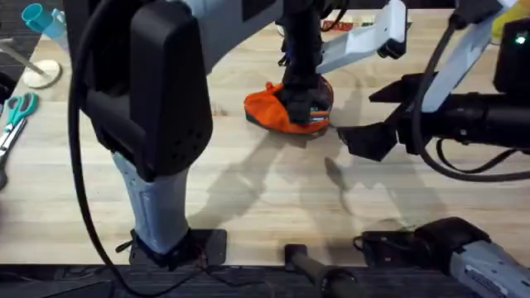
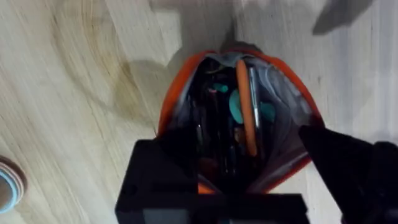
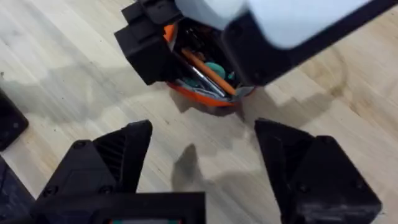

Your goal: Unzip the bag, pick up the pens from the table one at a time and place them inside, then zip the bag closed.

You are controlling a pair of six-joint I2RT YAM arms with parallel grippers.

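The orange bag (image 1: 267, 105) lies on the table (image 1: 248, 186) at centre back with its zipper undone and its mouth gaping. My left gripper (image 1: 303, 101) hangs directly over that mouth, open, one black finger on each side of the pouch. The left wrist view looks straight into the bag (image 2: 169, 107): an orange pen (image 2: 246, 109) and a thin grey pen (image 2: 254, 90) lie side by side among dark and teal items. My right gripper (image 1: 358, 114) hovers just right of the bag, open and empty. Its wrist view shows the bag (image 3: 208, 98), the orange pen (image 3: 208, 70) and the left gripper (image 3: 205, 50).
Teal-handled scissors (image 1: 16, 112) lie at the table's left edge, with a round pale disc (image 1: 41, 73) and a teal object (image 1: 41, 16) behind them. Red and white items (image 1: 339, 25) sit at the back. The front half of the tabletop is bare wood.
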